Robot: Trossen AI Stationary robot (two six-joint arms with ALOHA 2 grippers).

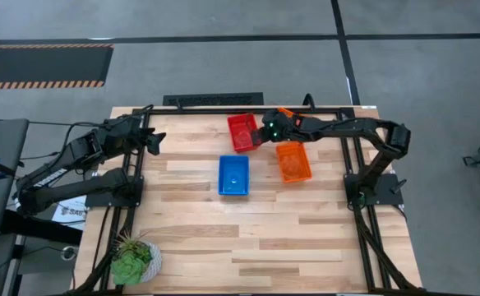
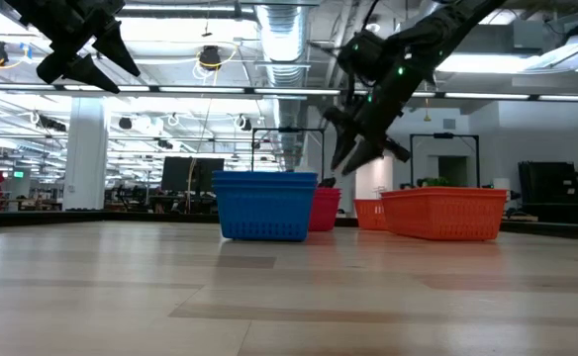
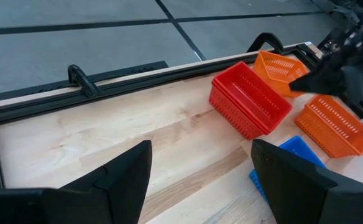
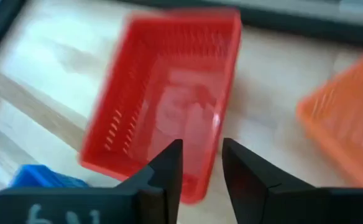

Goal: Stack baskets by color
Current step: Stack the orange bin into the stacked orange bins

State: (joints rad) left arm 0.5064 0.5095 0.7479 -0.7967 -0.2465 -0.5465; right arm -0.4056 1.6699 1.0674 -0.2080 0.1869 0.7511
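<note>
A red basket (image 1: 242, 131) stands on its bottom on the wooden table, toward the far edge. My right gripper (image 4: 202, 149) hovers open just above the basket's right rim (image 4: 222, 106); the low view shows its fingers (image 2: 353, 153) clear of the baskets. A blue basket (image 1: 233, 175) sits nearer the table's middle. One orange basket (image 1: 293, 161) stands to its right. A second orange basket (image 3: 280, 67) lies by the far edge, partly behind my right arm. My left gripper (image 3: 200, 149) waits open, raised over the table's far left (image 1: 156, 141).
A green potted plant (image 1: 133, 261) stands at the near left corner. A black frame rail (image 1: 214, 100) runs along the far edge, with arm mounts at both sides. Bare wood (image 1: 256, 238) fills the near half of the table.
</note>
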